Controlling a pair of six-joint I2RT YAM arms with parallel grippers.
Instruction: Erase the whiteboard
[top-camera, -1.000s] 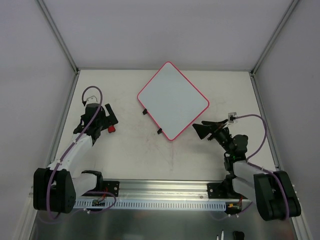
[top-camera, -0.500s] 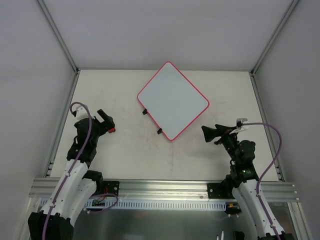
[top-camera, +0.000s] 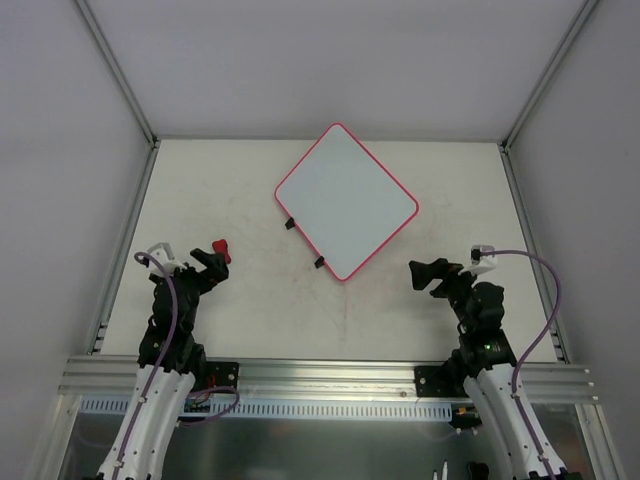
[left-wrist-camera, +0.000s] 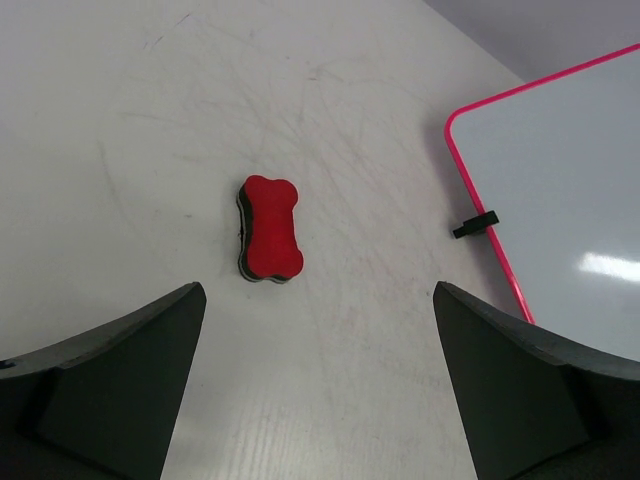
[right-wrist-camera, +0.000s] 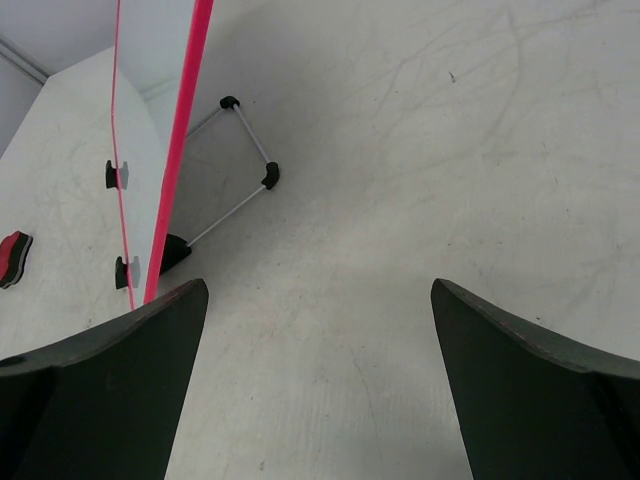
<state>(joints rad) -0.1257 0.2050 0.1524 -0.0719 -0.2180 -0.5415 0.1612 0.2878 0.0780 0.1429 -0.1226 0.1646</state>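
Both arms reach forward from the near edge of the counter (top-camera: 250, 310). The whiteboard (top-camera: 346, 200) stands propped near the middle, with no marks I can see. The left pincer (left-wrist-camera: 318, 295) and the right pincer (right-wrist-camera: 318, 285) are wide, holding nothing. The red eraser (left-wrist-camera: 270, 228) lies just ahead of the left one. Wiping looks done; next, the arms just rest.

A: How much of the whiteboard (left-wrist-camera: 560, 190) shows from the left wrist?
B: One corner and one clip (left-wrist-camera: 474, 224). The right edge cuts off the rest. From the right wrist it is nearly edge-on, cropped at the top.
A: And the eraser (right-wrist-camera: 10, 258)?
B: There, the left edge cuts it. From above it is a red speck against the left gripper (left-wrist-camera: 318, 295), perhaps partly covered.
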